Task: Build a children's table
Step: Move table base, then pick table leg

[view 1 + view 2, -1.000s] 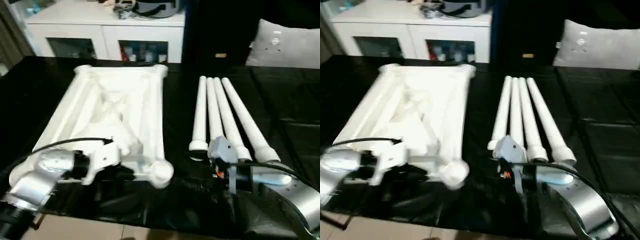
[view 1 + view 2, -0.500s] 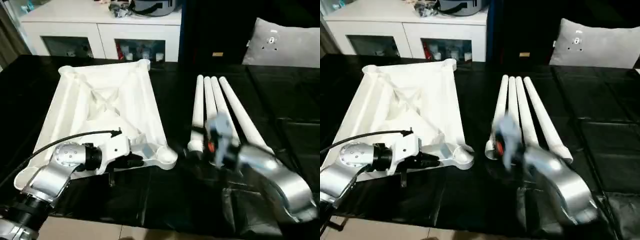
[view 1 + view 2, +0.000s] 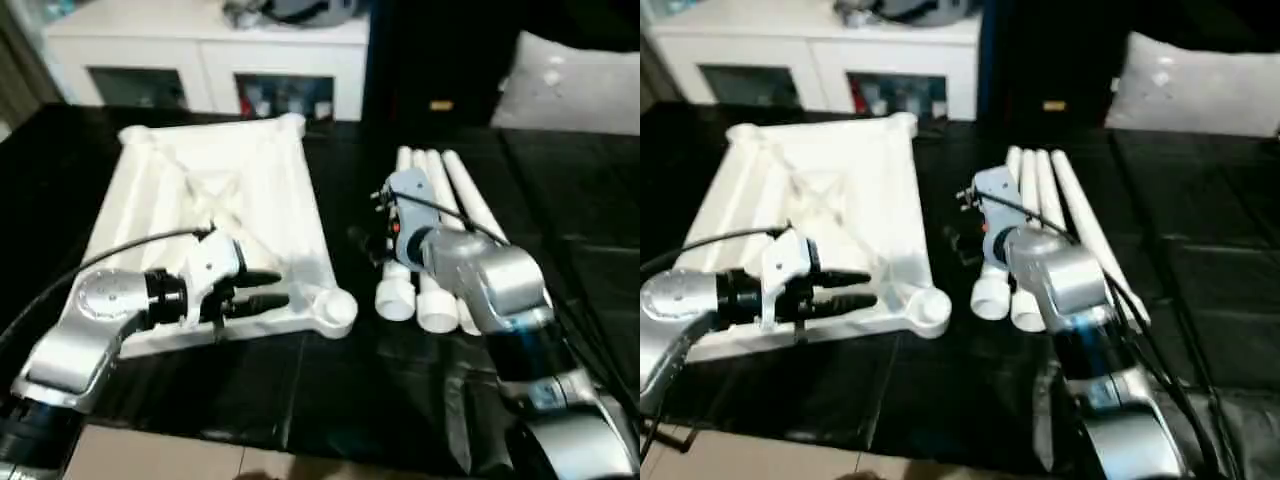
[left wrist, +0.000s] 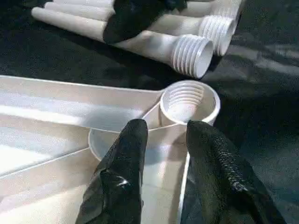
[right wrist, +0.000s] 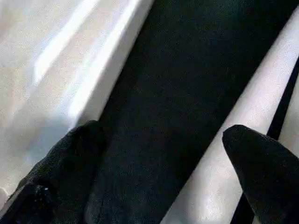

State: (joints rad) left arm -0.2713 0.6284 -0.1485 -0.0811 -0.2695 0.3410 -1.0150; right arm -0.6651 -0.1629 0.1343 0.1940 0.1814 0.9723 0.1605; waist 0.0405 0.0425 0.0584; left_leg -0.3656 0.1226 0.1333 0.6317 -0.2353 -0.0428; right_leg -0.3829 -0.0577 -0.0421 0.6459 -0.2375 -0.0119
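Note:
The children's table top (image 3: 215, 200) lies ribbed side up on the black surface, with a round corner socket (image 3: 335, 308) at its near right. My left gripper (image 3: 265, 290) hovers at the near rim beside that socket (image 4: 187, 100). Its fingers (image 4: 131, 154) stand apart on either side of a rib. Several white legs (image 3: 440, 230) lie side by side to the right, threaded ends (image 4: 191, 53) towards me. My right gripper (image 3: 368, 240) hangs wide open over the dark gap between the top and the nearest leg (image 5: 233, 112), and nothing is between its fingers (image 5: 70, 154).
A white cabinet (image 3: 200, 80) with glass doors stands behind the black work surface (image 3: 350, 380). A grey cushion (image 3: 570, 85) lies at the back right. The work surface's front edge runs close to me, with floor below it.
My left gripper's fingers have spread apart at the top's near rim. My right arm has swung forward and left, from the legs' threaded ends to the gap beside the top. The camera shifted.

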